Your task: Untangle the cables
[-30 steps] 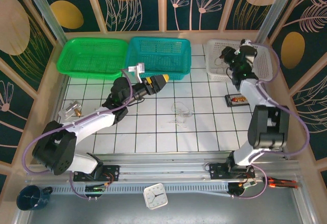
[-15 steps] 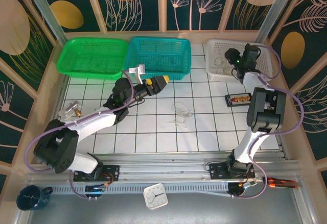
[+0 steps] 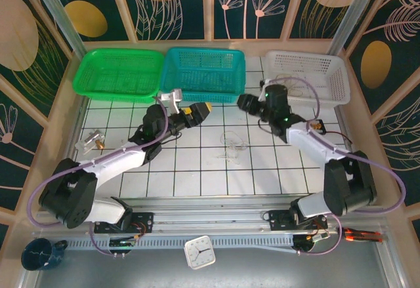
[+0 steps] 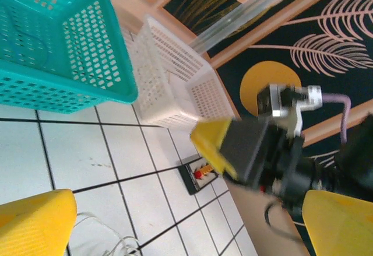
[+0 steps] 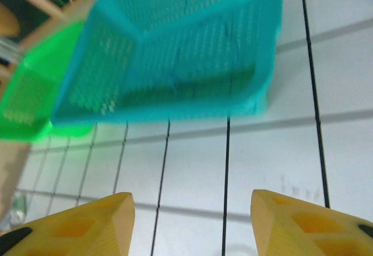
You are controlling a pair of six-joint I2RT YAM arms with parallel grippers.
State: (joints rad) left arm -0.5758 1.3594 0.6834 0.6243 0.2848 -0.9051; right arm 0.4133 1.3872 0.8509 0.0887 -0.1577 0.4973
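Note:
The cables (image 3: 231,145) are a small tangle of thin pale wires lying on the white tiles mid-table; a few loops (image 4: 119,241) show at the bottom of the left wrist view. My left gripper (image 3: 202,109) hovers up-left of the tangle, and in its own view (image 4: 186,227) it is open and empty. My right gripper (image 3: 243,100) hangs just above and right of the cables, facing the left one. Its yellow fingers (image 5: 76,227) stand apart over bare tile, so the right gripper (image 5: 192,227) is open with nothing in it.
A green basket (image 3: 118,71), a teal basket (image 3: 203,71) and a white basket (image 3: 308,68) line the far edge. A small black box (image 4: 198,174) lies right of centre. A clear plastic piece (image 3: 92,140) sits at the left.
My right arm has swung from the white basket leftward to the table's middle, and its gripper has gone from shut to open. My left gripper has drawn back slightly to the left.

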